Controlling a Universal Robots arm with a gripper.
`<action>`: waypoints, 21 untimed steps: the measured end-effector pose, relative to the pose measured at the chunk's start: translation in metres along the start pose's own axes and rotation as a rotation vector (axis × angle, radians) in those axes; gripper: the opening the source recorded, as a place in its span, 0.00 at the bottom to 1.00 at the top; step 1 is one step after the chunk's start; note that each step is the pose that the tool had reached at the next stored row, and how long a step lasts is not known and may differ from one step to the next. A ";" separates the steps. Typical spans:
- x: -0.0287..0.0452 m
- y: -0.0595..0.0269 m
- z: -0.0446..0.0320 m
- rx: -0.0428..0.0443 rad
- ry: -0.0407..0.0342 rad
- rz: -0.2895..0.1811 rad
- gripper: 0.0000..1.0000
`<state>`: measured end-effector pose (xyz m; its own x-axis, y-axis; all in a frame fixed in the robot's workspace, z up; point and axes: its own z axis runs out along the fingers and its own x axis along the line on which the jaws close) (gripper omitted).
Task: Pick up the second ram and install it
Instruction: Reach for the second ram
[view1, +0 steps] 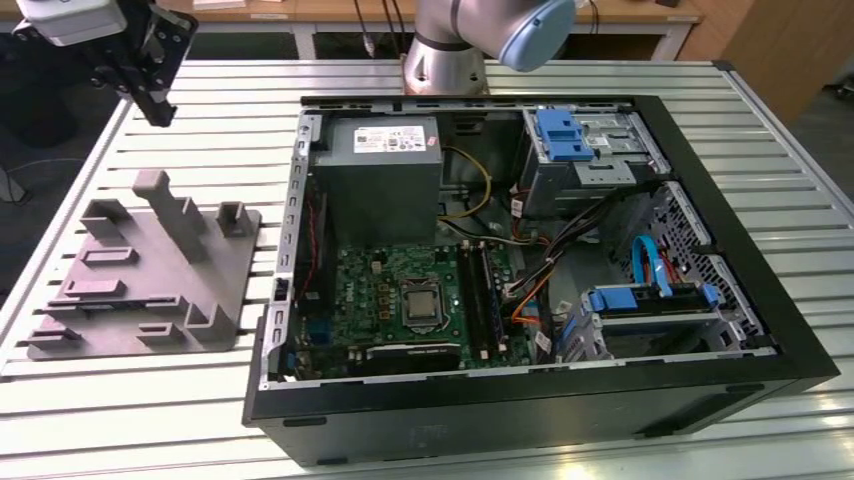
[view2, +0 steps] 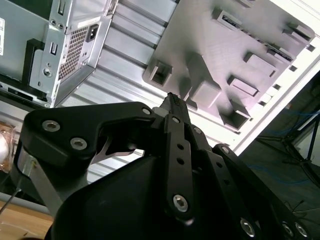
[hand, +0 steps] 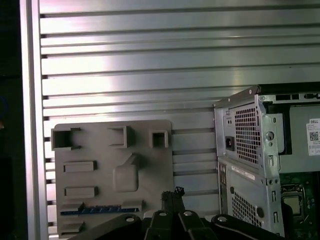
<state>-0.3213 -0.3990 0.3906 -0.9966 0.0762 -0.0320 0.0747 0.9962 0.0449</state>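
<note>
"Exterior view, nearest first: what stood there?" the trainee asked.

"The open case, on the slatted table, with the motherboard flat on its floor," the tech said. "Just beside it, to the exterior view's left, sat the grey tray."

"And the ram?"

"In the first wrist view the ram lay in a long groove of that tray, at the end away from its three square pockets. It was seen edge-on as a thin blue strip. It was not yet lifted."

"How would it handle?"

"Light and stiff, by the look of it, but thin and easily hurt, with chips on the faces and likely contacts along one long edge. A pinch across the two flat faces, near the middle of the exposed long edge, looked the safest hold. A grip toward one end would probably tip it in the groove, and a hard squeeze on the chips could do damage."

"Farther back, what of the gripper?"

"The gripper hung above the table beyond the tray's far end, well apart from the ram. In the second wrist view the gripper had its jaws together, with no gap at the tips. Nothing was held between them, and they touched neither tray nor table."
</note>
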 end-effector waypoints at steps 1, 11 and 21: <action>0.0016 -0.0001 0.0000 0.0000 0.0000 0.000 0.10; 0.0153 -0.0012 0.0005 -0.0001 -0.0001 0.000 0.10; 0.0262 -0.0023 0.0019 -0.0001 -0.0002 0.000 0.10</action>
<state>-0.3475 -0.3993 0.3878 -0.9966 0.0762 -0.0322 0.0747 0.9962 0.0450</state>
